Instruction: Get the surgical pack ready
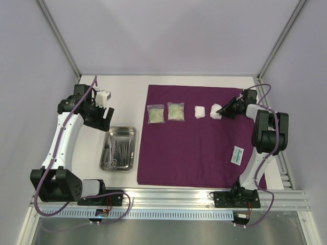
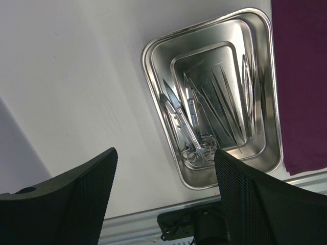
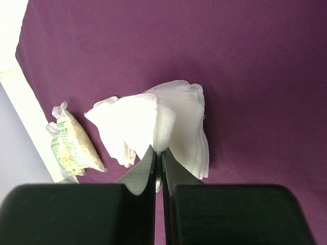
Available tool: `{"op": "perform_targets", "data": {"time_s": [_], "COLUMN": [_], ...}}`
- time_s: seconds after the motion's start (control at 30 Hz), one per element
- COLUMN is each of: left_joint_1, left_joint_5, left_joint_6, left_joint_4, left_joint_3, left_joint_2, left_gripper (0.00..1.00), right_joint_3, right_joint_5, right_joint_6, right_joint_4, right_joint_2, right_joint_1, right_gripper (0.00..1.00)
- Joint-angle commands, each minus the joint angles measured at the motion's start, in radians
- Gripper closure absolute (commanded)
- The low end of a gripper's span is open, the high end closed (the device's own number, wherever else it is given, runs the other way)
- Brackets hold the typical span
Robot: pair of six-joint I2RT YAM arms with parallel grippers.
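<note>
A deep-purple fabric sheet (image 1: 189, 153) (image 3: 255, 61) lies flat on the table. Two clear packets (image 1: 156, 114) (image 1: 176, 112) and two white gauze pads (image 1: 200, 112) (image 1: 216, 112) sit in a row along its far part. My right gripper (image 1: 223, 108) (image 3: 159, 149) is shut on the edge of the right gauze pad (image 3: 186, 122), with the other pad (image 3: 122, 122) just to its left. To the left of the sheet, the steel tray (image 1: 132, 131) (image 2: 153, 66) holds scissors (image 2: 179, 117) and tweezers (image 2: 225, 102). My left gripper (image 1: 104, 115) (image 2: 164, 153) hangs open above the tray's far-left side, holding nothing.
A small white-and-green packet (image 1: 236, 155) lies on the sheet's right part, near the right arm. Two clear packets show at the sheet's edge in the right wrist view. Metal frame posts and walls enclose the table; a rail (image 1: 168, 196) runs along the near edge.
</note>
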Motion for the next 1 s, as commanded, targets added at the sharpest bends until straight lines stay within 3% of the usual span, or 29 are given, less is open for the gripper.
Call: {"op": "perform_targets", "data": {"time_s": [0.0, 0.6, 0.7, 0.8, 0.97], "left_joint_1": [-0.002, -0.002, -0.002, -0.002, -0.002], "left_joint_5": [-0.013, -0.047, -0.050, -0.048, -0.048], "left_joint_6": [-0.017, -0.008, -0.008, -0.006, -0.006], "left_joint_4": [0.001, 0.020, 0.020, 0.021, 0.023], "left_joint_3": [-0.002, -0.010, -0.010, -0.010, -0.008], "left_joint_2": [-0.022, -0.003, -0.001, 0.002, 0.005], "left_gripper": [0.15, 0.15, 0.15, 0.15, 0.15], "right_joint_3": [0.008, 0.011, 0.025, 0.057, 0.094], "right_joint_5": [0.012, 0.055, 0.102, 0.135, 0.173], "right_joint_6": [0.020, -0.016, -0.070, -0.116, -0.196], "right_joint_4": [0.065, -0.010, -0.053, -0.111, -0.196], "right_joint_2": [-0.032, -0.032, -0.051, -0.061, -0.078], "right_joint_1": [-0.007, -0.029, -0.026, -0.026, -0.024], "right_gripper": [1.00, 0.98, 0.77, 0.65, 0.61]}}
